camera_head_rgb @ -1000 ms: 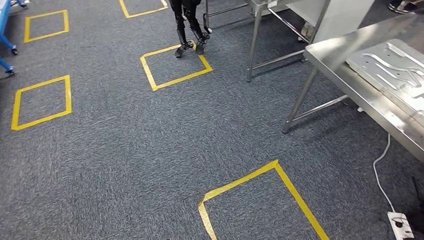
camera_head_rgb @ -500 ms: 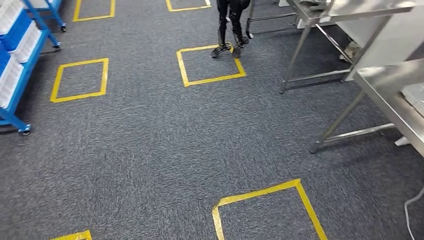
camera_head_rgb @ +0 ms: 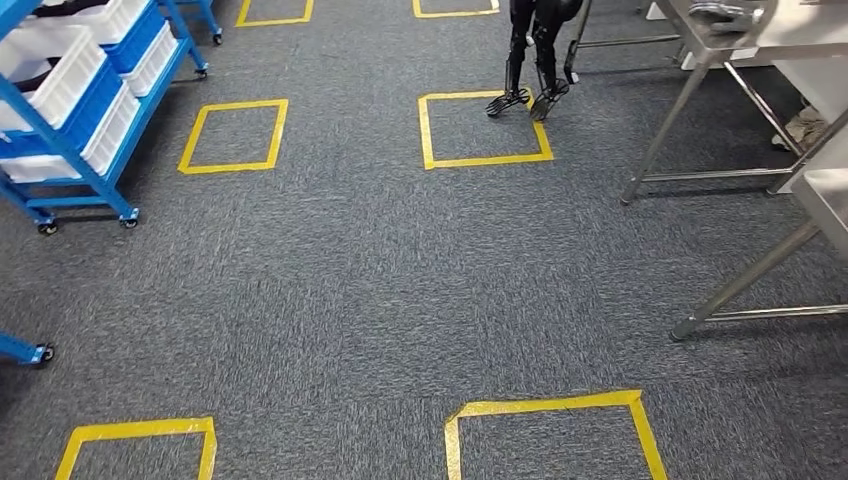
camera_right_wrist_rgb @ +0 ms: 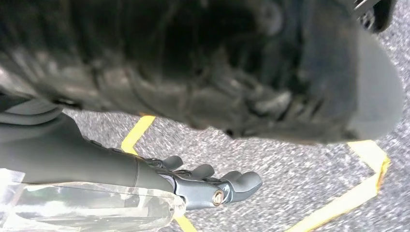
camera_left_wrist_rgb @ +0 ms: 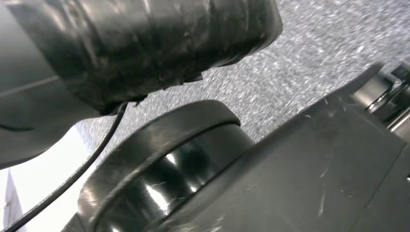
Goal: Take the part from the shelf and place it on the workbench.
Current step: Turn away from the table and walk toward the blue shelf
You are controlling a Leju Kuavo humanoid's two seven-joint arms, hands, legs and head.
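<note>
Grey carpet [camera_head_rgb: 380, 270] runs across the head view, marked with six yellow tape squares. Two are whole, one [camera_head_rgb: 233, 135] near the shelf and one [camera_head_rgb: 484, 128] further right. Four are cut by the picture's edge: two at the far side [camera_head_rgb: 272, 14] [camera_head_rgb: 455, 9] and two at the near side [camera_head_rgb: 137, 444] [camera_head_rgb: 553, 432]. At the far left stands one blue shelf [camera_head_rgb: 90, 150] on castors, tilted in the view. It carries white bins [camera_head_rgb: 55, 65] on two tiers, four as far as I can count, and something dark lies in the upper ones. One more blue castor foot [camera_head_rgb: 25, 350] juts in lower on the left edge, apart from the shelf. Two black legs of another robot [camera_head_rgb: 530, 55] stand at the far right corner of the whole right-hand square, feet touching the tape. On the right are two steel tables: the far one [camera_head_rgb: 700, 40] bears a small metal object [camera_head_rgb: 725, 12] at its edge, and the near one [camera_head_rgb: 825, 190] is cut by the frame, with one leg slanting down to the carpet. I cannot tell where the part is; if it lies in the bins it is too small to make out. In the right wrist view the right hand [camera_right_wrist_rgb: 212, 186] hangs over carpet and yellow tape, released, its fingers [camera_right_wrist_rgb: 244, 181] loosely bent and apart with nothing in them. A clear plastic cover [camera_right_wrist_rgb: 92, 208] sits just behind it. The left hand's state I cannot tell.
</note>
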